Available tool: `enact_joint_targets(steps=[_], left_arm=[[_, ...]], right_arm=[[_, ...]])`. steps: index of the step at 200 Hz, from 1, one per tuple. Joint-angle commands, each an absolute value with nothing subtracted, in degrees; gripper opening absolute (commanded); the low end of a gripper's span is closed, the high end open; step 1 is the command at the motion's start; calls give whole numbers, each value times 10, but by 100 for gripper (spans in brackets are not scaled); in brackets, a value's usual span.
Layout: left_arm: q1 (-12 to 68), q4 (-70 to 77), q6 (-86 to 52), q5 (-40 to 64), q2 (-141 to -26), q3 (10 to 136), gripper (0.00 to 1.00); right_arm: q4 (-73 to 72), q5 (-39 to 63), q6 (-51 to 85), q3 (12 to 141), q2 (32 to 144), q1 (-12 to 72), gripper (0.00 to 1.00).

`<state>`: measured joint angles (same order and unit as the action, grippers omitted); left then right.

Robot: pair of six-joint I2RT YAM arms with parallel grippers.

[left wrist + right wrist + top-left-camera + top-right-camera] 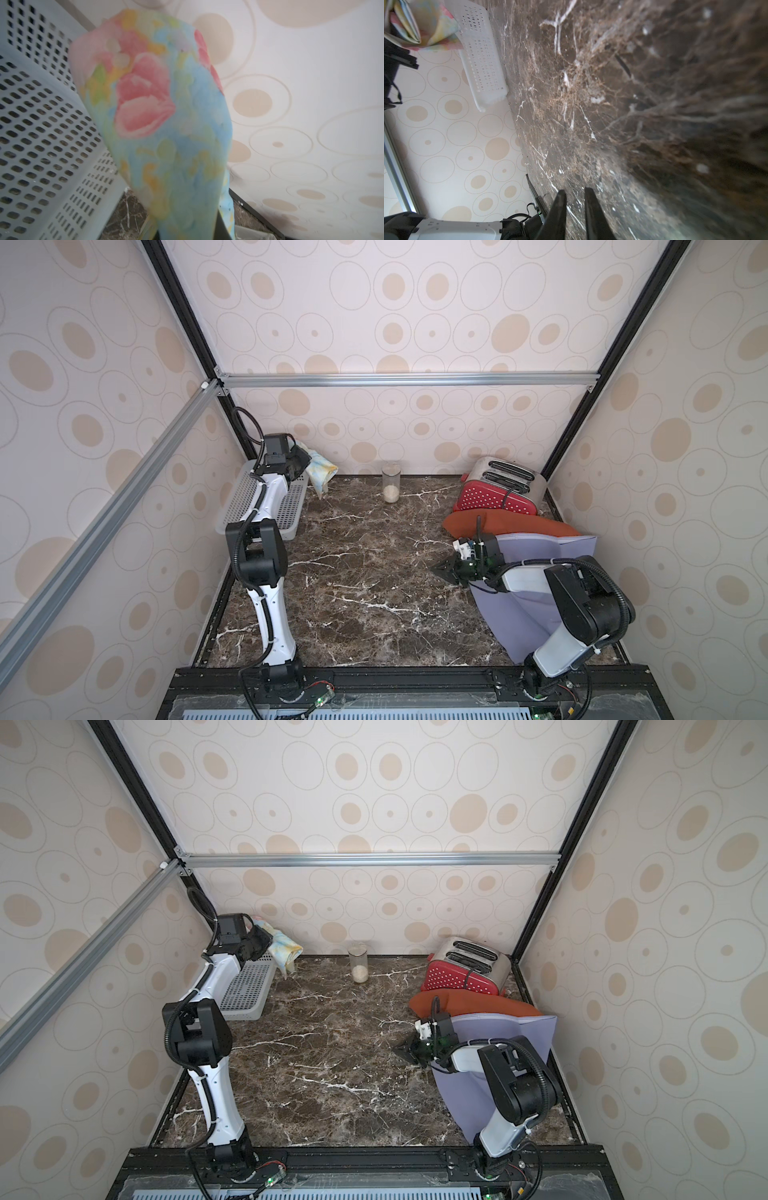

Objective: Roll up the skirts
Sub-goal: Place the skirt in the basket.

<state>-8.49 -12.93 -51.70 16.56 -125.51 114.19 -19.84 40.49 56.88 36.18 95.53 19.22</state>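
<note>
- Purple, and not yet rolled: why is the lavender skirt (540, 556) seen spread flat at the right side of the table (374, 572)?
- It is judged that the floral skirt (323, 470) is being dealt with first. It is pinched as a bundle in the left gripper (301, 460) and lifted over the far end of the white basket (286, 510), presumably to be dropped in. Whether it is properly rolled cannot be told.
- And the right gripper (575, 190)?
- Its jaws are set slightly apart with nothing between them. It is poised low over bare marble just beside the lavender skirt, so a grasp of that edge is probably intended.
- The rust-orange skirt (498, 522)?
- It is laid flat, partly under the lavender one, before the red toaster (494, 497).
</note>
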Motion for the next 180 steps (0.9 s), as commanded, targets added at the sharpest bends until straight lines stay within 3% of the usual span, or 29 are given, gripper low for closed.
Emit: enact_joint_targets(steps=[1,82,112,180], left_arm=[[-112,-83,-567,192,-1282,1181,0],[-161,103,-686,160,-1313,1049,0],[-161,131,-708,153,-1360,1060,0],[-161,65,-568,65,-1366,1065,0]], right_arm=[[-169,407,555,384,968,193,19],[-159,415,554,420,1007,193,18],[-145,416,550,429,1004,193,18],[-98,405,527,443,985,193,18]])
